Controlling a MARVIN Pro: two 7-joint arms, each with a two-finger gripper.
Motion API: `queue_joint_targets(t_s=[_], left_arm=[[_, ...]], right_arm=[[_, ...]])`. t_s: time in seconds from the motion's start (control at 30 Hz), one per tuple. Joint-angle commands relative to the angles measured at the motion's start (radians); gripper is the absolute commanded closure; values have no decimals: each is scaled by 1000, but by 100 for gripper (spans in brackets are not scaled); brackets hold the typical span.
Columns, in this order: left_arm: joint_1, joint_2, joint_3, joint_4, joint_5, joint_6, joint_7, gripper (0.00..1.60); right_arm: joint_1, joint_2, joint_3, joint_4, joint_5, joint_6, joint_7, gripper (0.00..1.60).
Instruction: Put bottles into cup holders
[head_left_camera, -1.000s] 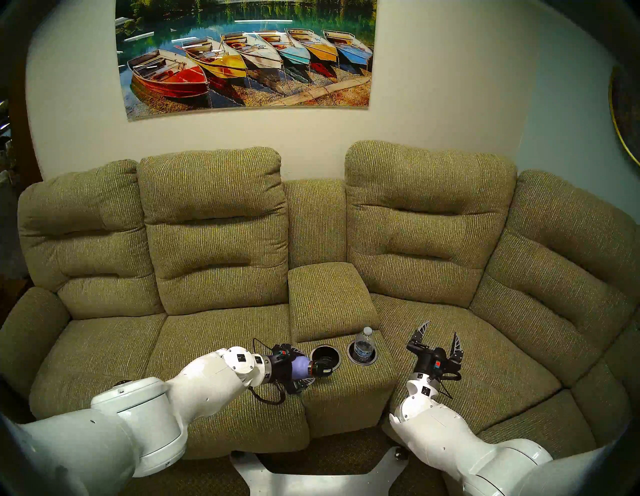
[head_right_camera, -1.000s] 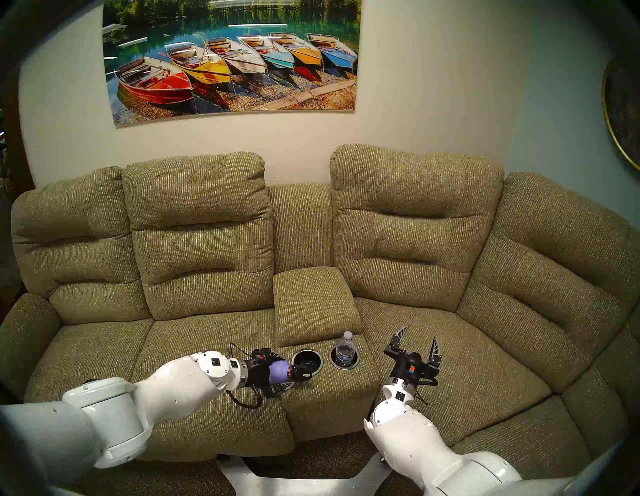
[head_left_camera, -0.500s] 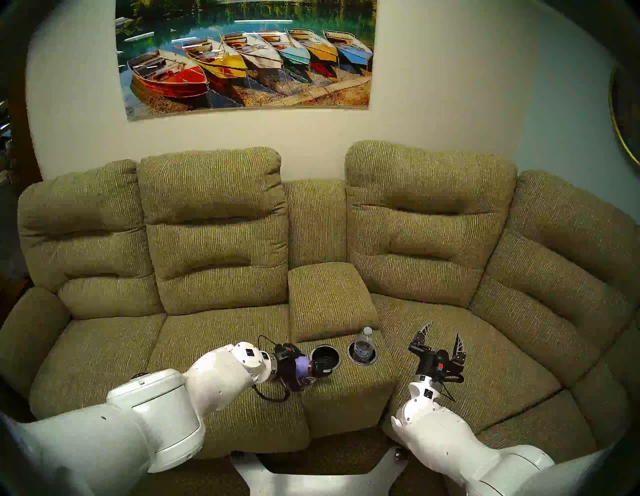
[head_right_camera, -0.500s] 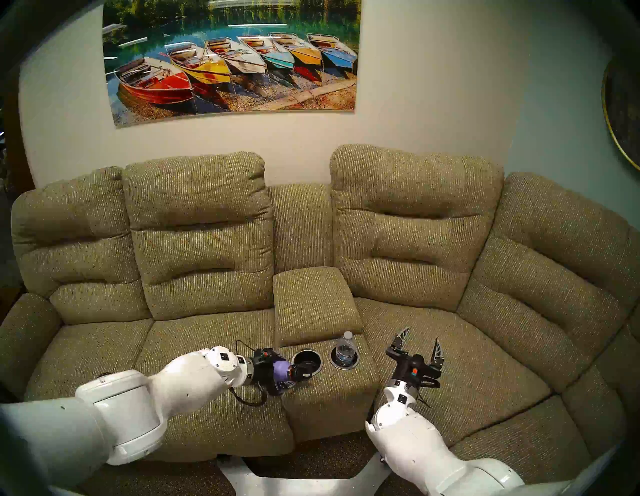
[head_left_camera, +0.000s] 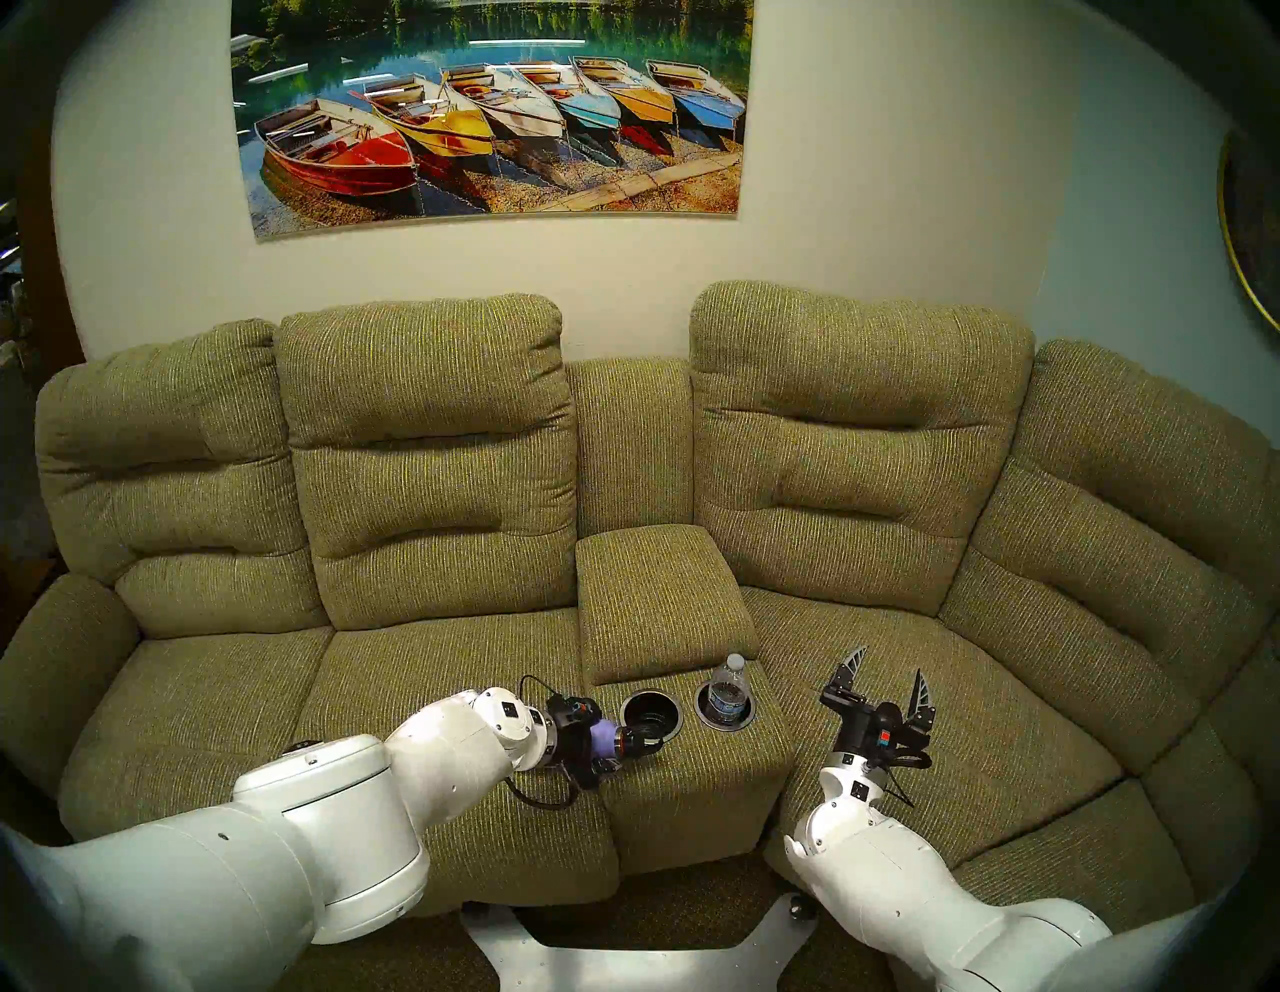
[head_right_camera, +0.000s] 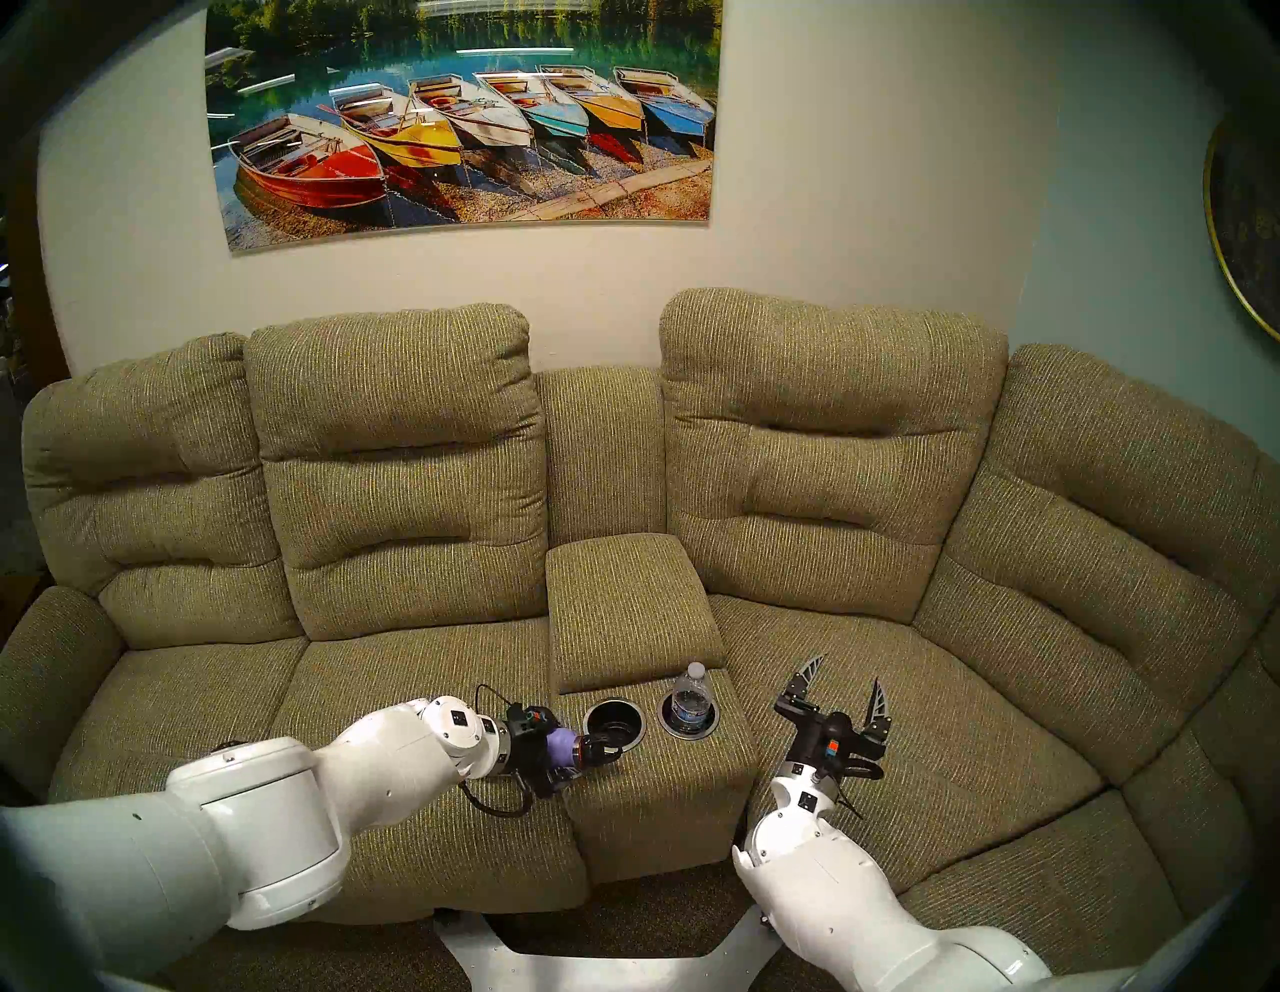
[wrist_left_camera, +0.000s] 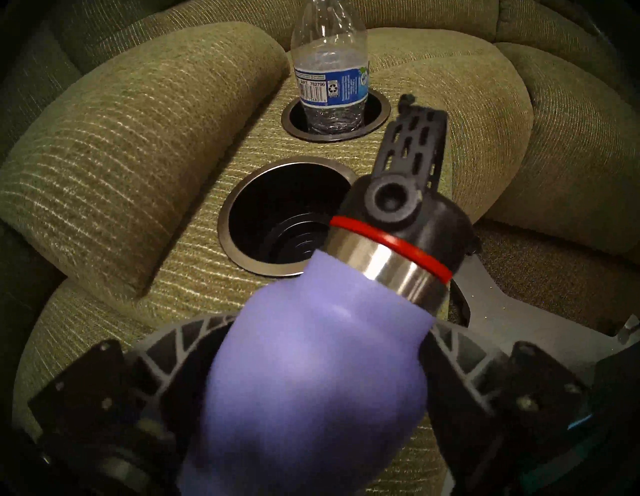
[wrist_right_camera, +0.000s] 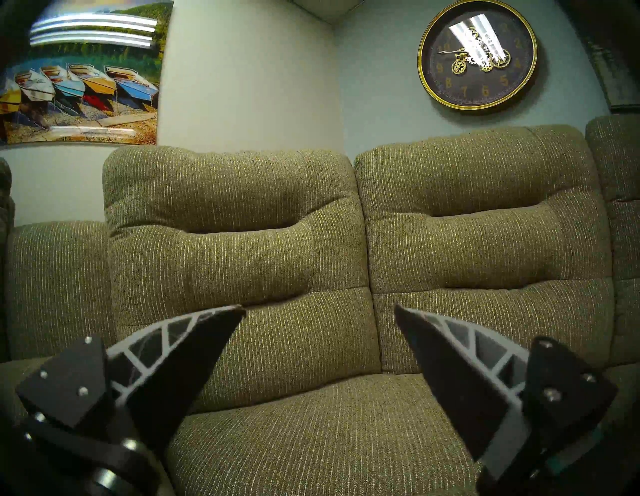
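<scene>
Currently, reading from left to right: the robot's white left arm reaches over an olive-green sofa, and the left gripper has its jaws clamped on the body of a lavender flask. That flask is tilted, with its black loop-handled cap pointing toward the padded console between the seats. From the wrist view, the cap hangs near the rim of the near cup holder, a round dark well with a grey metal rim, which is empty. The flask is not yet in it.

Just beside that well sits the second cup holder. A clear water bottle with a blue label stands upright inside it, so that half of the job looks done.

Farther right, the right gripper hangs above the seat cushion, well apart from the console. Its jaws are spread wide with nothing between them, and they point toward the sofa back. A print of boats hangs on the wall above, and a round clock hangs further right.

As a judgement, about half the task remains: the flask must be stood upright, base down, over the empty well, lowered in and let go.
</scene>
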Motion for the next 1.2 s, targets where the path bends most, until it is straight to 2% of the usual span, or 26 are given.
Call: queue_joint_targets(t_s=[0.0, 0.07, 0.1, 0.27, 0.3, 0.37, 0.43, 0.5, 0.73, 0.93, 1.17], left_arm=[[9, -18, 11, 18, 11, -6, 12, 104], [8, -20, 13, 20, 14, -14, 14, 129], [7, -21, 14, 21, 15, -17, 15, 159], [-17, -18, 4, 17, 10, -63, 14, 160], [-28, -9, -12, 7, -2, -113, 4, 160], [-29, -6, -17, 3, -5, -128, -2, 160], [-23, 10, -39, -13, -21, -196, -23, 160], [-20, 15, -45, -19, -26, -208, -31, 160], [-14, 34, -106, -42, -75, -337, -77, 160], [-42, 17, -129, -47, -89, -381, -94, 160], [-80, -17, -159, -41, -104, -381, -82, 160]], right_arm=[[0, 1, 2, -34, -3, 4, -4, 0], [-4, 2, 4, -40, -5, 5, -4, 0], [-5, 2, 5, -43, -6, 6, -4, 0], [-19, 6, 11, -69, -11, 14, -6, 0], [-29, 10, 13, -91, -13, 24, -10, 0], [-32, 11, 14, -97, -14, 29, -11, 0], [-45, 17, 17, -125, -16, 49, -17, 0], [-50, 19, 18, -135, -17, 56, -19, 0], [-82, 32, 24, -203, -19, 110, -31, 0], [-96, 38, 27, -233, -19, 137, -37, 0], [-106, 42, 30, -255, -20, 161, -42, 0]])
